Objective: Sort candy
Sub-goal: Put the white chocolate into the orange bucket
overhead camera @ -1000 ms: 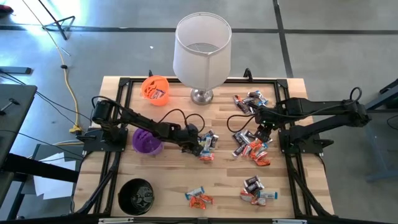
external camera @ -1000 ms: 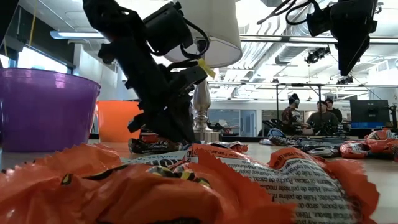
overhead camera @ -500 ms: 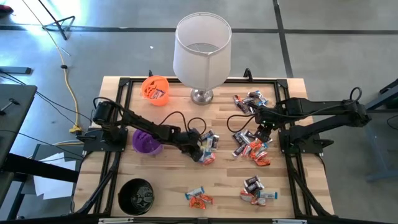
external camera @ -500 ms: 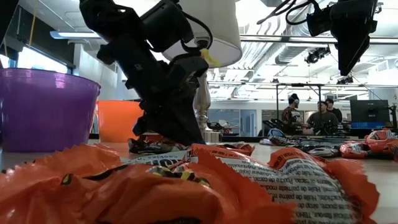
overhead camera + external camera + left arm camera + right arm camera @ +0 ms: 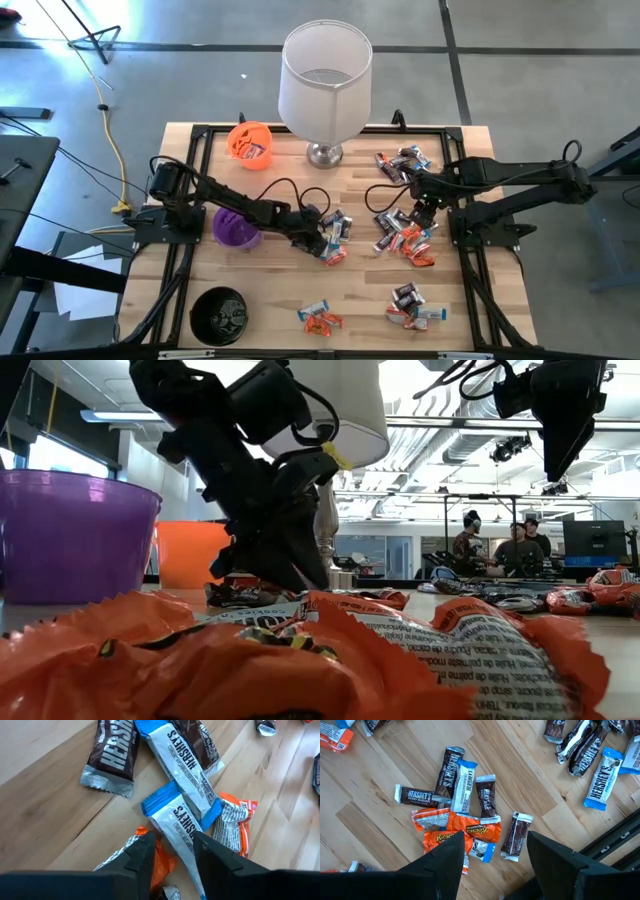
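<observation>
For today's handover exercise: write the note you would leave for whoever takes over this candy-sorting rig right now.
Left gripper: down at the centre candy pile, open astride a blue-and-white bar.
Right gripper: open, empty, above the right-hand pile.
Done: orange cup holds some sweets; black cup seems empty; the purple cup is unclear.
Left: most candy is loose, in piles at centre, right, back right and front.

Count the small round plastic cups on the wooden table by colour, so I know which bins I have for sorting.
orange plastic cup: 1
purple plastic cup: 1
black plastic cup: 1
Total: 3
</observation>
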Tool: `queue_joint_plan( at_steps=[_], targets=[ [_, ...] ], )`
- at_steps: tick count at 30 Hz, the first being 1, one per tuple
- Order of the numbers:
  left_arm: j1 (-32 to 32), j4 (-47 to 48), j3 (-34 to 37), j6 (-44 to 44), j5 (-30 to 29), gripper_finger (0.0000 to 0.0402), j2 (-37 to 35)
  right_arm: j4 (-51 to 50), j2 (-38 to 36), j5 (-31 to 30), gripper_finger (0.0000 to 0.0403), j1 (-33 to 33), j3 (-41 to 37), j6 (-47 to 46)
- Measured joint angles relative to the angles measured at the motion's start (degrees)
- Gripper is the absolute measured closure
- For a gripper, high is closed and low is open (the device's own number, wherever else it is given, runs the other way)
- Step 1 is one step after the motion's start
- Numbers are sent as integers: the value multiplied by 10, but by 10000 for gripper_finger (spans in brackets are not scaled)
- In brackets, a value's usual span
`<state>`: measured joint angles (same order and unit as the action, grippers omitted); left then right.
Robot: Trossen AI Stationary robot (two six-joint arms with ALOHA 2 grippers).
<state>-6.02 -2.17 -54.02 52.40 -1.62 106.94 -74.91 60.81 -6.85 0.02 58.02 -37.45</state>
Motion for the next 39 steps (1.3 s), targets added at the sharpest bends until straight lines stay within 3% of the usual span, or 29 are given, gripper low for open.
queue_joint_plan(
  at_steps=[12,25,32,39],
  targets=[
    [0,-15,0,10,50,257,0,0,0,0,192,0,0,0],
    [-1,-28,-2,-25,15,261,15,0,0,0,192,0,0,0],
    [-1,-63,-3,-21,13,306,47,0,0,0,192,0,0,0],
    [1,-61,-3,-20,11,389,47,0,0,0,192,0,0,0]
  ],
)
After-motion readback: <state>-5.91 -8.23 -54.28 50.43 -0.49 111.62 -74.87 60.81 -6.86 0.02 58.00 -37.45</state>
